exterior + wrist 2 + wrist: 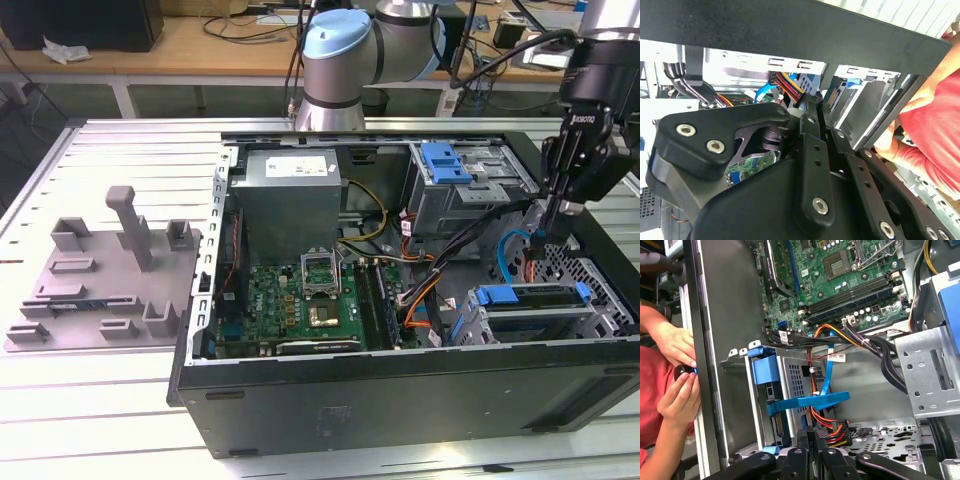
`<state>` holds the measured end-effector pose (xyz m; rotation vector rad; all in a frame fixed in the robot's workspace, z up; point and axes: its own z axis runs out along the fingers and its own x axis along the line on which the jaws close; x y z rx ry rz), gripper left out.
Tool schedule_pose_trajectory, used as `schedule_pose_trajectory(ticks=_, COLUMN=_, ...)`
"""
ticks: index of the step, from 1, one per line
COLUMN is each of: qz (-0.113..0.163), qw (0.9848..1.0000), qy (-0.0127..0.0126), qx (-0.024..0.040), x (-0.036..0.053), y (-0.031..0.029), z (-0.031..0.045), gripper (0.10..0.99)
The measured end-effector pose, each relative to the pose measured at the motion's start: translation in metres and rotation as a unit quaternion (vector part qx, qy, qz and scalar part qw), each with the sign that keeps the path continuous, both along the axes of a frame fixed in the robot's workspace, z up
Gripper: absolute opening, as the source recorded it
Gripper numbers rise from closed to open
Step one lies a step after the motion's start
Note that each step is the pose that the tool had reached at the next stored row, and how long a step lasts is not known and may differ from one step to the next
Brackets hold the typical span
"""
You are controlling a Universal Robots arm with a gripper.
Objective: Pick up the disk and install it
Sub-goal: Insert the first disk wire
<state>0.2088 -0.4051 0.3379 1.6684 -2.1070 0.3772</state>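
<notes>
Fixture plate (100, 290) on table (100, 410), exterior view's left of computer case (400, 395).

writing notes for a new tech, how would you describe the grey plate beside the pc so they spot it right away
Start at the open black computer case on the slatted metal table. On the exterior view's left of it lies the grey fixture plate, flat plastic with upright posts, no cables or blue parts.

Disk (530, 297), flat and framed by its blue rail, sits in the cage just below the claw (534, 262).
</notes>
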Motion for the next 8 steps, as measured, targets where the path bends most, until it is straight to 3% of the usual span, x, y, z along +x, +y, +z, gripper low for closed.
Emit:
schedule_pose_trajectory(ticks=2, qz=0.0, qw=1.0, qy=-0.0011, qx=0.0004, x=-0.0022, y=-0.0022, z=0.0002, gripper=0.169)
schedule_pose_trajectory(ticks=8, qz=0.0, qw=1.0, qy=-0.0034, qx=0.0062, x=-0.0073, y=-0.0165, z=0.0006, gripper=0.169)
